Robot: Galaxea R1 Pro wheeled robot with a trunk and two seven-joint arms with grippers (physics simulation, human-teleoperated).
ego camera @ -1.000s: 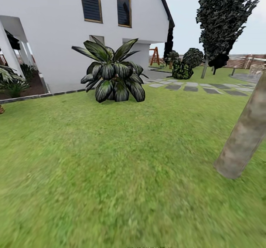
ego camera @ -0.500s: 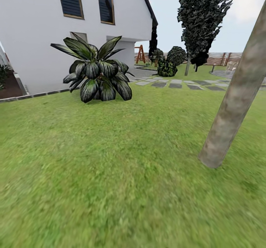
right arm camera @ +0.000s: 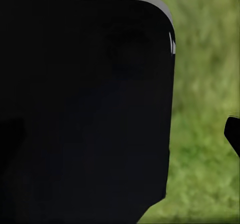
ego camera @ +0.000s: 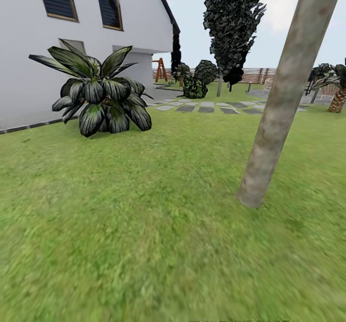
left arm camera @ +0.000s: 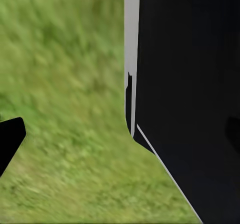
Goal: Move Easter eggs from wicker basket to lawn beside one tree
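Lawn [ego camera: 144, 226] open ahead (tree [ego camera: 278, 106] right); white house [ego camera: 29, 63] left

Lawn [ego camera: 144, 216] green, mottled lighter and darker. Tree [ego camera: 278, 101] trunk pale grey-tan, blotchy, with brownish patches. Broad-leaved plant [ego camera: 98, 94] dark green to near black, leaves streaked pale. House wall [ego camera: 29, 72] white; window frames [ego camera: 108, 3] tan around dark panes. Stepping stones [ego camera: 206, 106] alternate light and dark grey. Fence [ego camera: 254, 75] brown, horizontal slats. Cypress-like tree [ego camera: 233, 19] blackish green. Sky pale blue-grey.

Black flat-sided body panel [left arm camera: 190, 104] with pale edge trim
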